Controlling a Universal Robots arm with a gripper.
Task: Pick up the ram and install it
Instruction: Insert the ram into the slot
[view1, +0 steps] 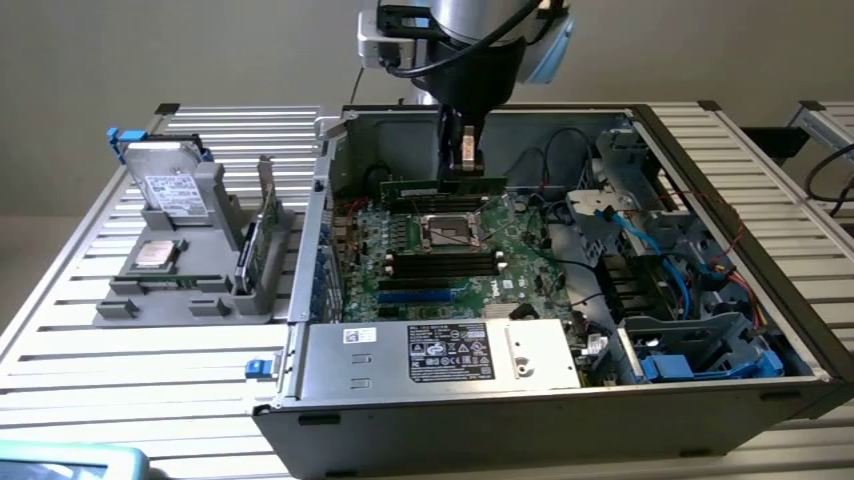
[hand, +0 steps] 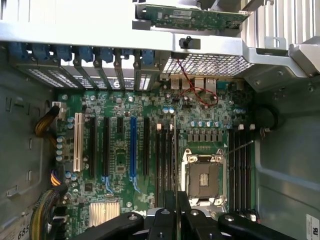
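The ram (view1: 424, 185) is a long, narrow green stick hanging level over the far part of the green motherboard (view1: 514, 250) inside the open computer case (view1: 534, 410). My gripper (view1: 461, 168) reaches down from above and is shut on the ram's upper edge. In the wrist view the black fingers (hand: 161, 222) stand close together around the thin edge-on ram (hand: 176, 202). It sits over the board between the CPU socket (hand: 203, 177) and a bank of empty black memory slots (hand: 164, 165). Another bank of slots (hand: 240, 165) lies on the socket's other side.
A silver power supply (view1: 441, 352) fills the case's near side. Drive cages and blue and black cables (view1: 667, 290) crowd the exterior view's right. On the left, a grey fixture (view1: 174, 290) holds a hard drive (view1: 174, 190), a CPU and an upright green card (hand: 192, 17).
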